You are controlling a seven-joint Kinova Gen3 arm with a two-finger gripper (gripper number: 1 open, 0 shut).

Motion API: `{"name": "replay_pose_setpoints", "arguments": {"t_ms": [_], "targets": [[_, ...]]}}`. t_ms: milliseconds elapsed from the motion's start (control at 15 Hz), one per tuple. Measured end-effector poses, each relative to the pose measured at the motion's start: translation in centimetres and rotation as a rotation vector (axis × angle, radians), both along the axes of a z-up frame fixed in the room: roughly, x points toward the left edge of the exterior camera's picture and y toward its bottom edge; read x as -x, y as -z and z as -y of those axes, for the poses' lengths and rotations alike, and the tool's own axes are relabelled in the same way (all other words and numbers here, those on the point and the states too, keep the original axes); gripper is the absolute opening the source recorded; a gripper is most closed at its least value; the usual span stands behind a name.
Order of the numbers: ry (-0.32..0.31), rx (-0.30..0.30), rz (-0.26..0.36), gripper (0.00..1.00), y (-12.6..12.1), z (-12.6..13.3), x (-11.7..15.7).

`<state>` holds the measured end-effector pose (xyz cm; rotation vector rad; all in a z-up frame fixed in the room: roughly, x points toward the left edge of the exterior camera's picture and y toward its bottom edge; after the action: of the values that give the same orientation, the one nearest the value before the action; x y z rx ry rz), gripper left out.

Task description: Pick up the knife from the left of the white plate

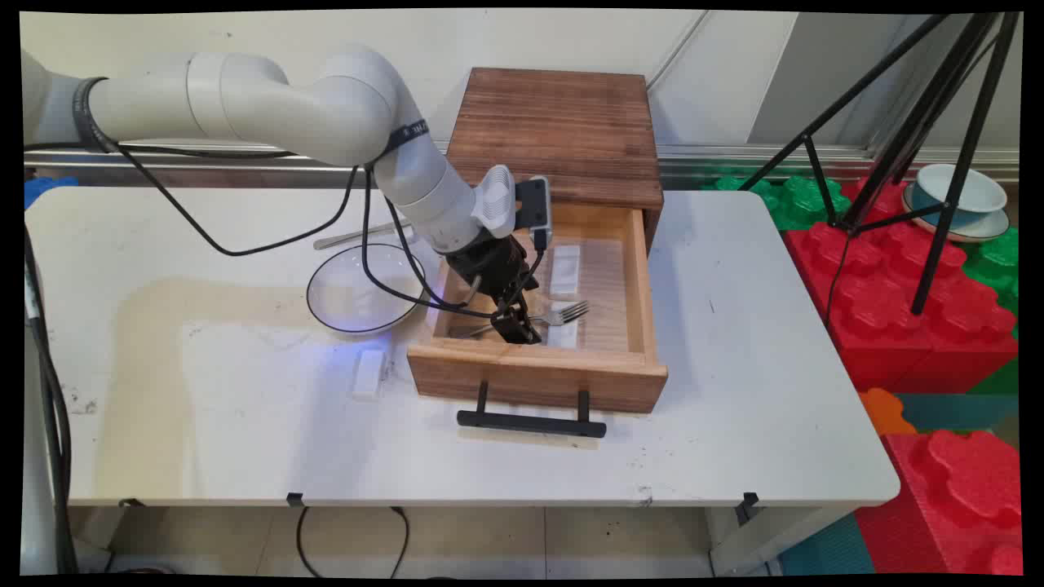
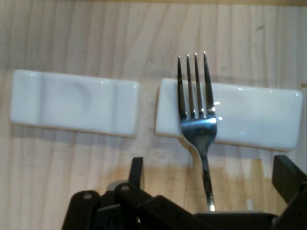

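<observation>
My gripper [image 1: 515, 326] is down inside the open wooden drawer [image 1: 538, 371], near its front left corner. It is open, and its fingers [image 2: 137, 171] stand wide apart on either side of a metal fork [image 2: 197, 120] without touching it. The fork [image 1: 563, 313] lies flat on the drawer floor. Its tines rest on a white ceramic cutlery rest [image 2: 249, 117]. A second white rest [image 2: 72, 103] lies beside the first one, end to end, with a small gap between them. The end of the fork's handle is hidden under the gripper's linkage.
The drawer belongs to a dark wooden box [image 1: 555, 130] at the back of the white table [image 1: 734, 391]; its black handle [image 1: 532, 421] juts forward. Left of it are a white plate with a dark rim, a metal utensil [image 1: 351, 238] and another white rest [image 1: 369, 372].
</observation>
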<state>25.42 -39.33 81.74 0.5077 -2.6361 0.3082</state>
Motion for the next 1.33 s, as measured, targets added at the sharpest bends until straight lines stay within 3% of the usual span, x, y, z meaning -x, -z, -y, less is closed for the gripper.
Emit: {"name": "replay_pose_setpoints", "arguments": {"t_ms": [733,1333], "targets": [[0.013,0.034,-0.022,1.00,-3.2,-0.7,-0.7],[0.011,0.041,-0.035,1.00,-8.0,-3.6,-3.9]]}}
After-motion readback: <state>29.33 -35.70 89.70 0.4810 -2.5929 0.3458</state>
